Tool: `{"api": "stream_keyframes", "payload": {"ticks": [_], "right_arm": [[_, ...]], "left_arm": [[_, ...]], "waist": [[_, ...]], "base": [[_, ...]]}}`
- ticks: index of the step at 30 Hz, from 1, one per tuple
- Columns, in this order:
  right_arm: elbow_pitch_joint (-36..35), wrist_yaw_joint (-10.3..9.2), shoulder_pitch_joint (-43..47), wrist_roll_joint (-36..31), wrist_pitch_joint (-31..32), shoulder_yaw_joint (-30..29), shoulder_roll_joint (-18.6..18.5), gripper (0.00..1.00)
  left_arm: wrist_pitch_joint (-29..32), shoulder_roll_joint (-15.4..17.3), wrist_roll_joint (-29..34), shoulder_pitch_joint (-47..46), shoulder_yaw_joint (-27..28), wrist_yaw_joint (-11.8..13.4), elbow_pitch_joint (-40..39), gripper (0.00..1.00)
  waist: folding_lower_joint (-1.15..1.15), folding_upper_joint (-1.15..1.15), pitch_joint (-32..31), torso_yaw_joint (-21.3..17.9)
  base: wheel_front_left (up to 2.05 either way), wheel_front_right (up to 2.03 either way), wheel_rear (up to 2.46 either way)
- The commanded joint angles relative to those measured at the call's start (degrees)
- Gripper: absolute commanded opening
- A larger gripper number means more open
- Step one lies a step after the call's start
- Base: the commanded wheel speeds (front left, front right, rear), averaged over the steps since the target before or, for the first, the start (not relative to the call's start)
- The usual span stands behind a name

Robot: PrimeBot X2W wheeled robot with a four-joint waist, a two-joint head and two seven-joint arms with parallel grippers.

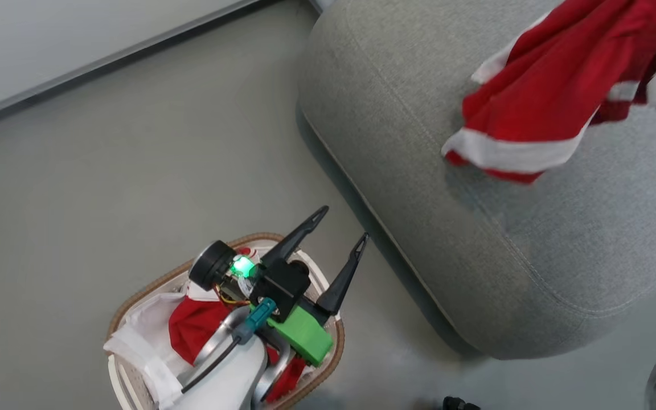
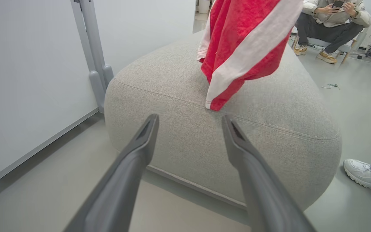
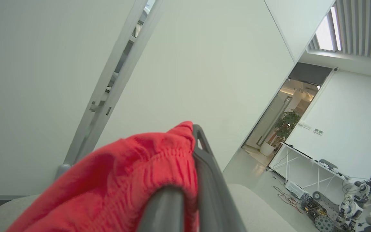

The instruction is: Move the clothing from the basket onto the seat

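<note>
**Clothing and two pincers: some hung over the seat, some lying under the left arm**

The right pincer (image 3: 194,135) is pressed together on a fold of the striped garment (image 1: 544,97). In the head view this garment is at the upper right. It hangs from the grip, long axis running down towards the seat (image 1: 419,171). Its white-banded hem is the lowest part and is over the cushion, inside the near seam. In the left wrist view the hem tip comes very close to the fabric, but contact cannot be judged. Letting go would likely drop it onto the seat, not the floor.

The left pincer (image 1: 343,224) is spread wide and holds nothing. It is above the basket (image 1: 248,236), with its fingers pointing out past the rim towards the seat. Red and white clothing (image 1: 197,322) lies in the basket. It is below and behind the fingertips, partly hidden by the wrist.

The left arm is far nearer to this clothing. To reach it, the fingers would probably have to tip downward and pull back rather than extend. The white clothing touches the red cloth, so it could be caught in the same grasp.
</note>
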Motion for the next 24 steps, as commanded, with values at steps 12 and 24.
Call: {"api": "stream_keyframes", "payload": {"ticks": [12, 24], "right_arm": [[6.1, -0.08, -19.0, -2.8, 0.0, -9.8, -10.6, 0.00], [14.6, -0.08, -13.8, -7.3, 0.0, -15.2, -3.8, 0.00]], "left_arm": [[0.0, 2.9, 3.5, -7.9, 1.7, 0.6, -2.3, 1.00], [0.0, 3.7, 4.5, -10.6, 1.7, 1.4, -3.3, 1.00]], "waist": [[-0.01, 0.00, 19.6, 8.2], [-0.01, 0.00, 25.0, 8.7]], "base": [[0.00, 0.00, 0.00], [0.00, 0.00, 0.00]]}}
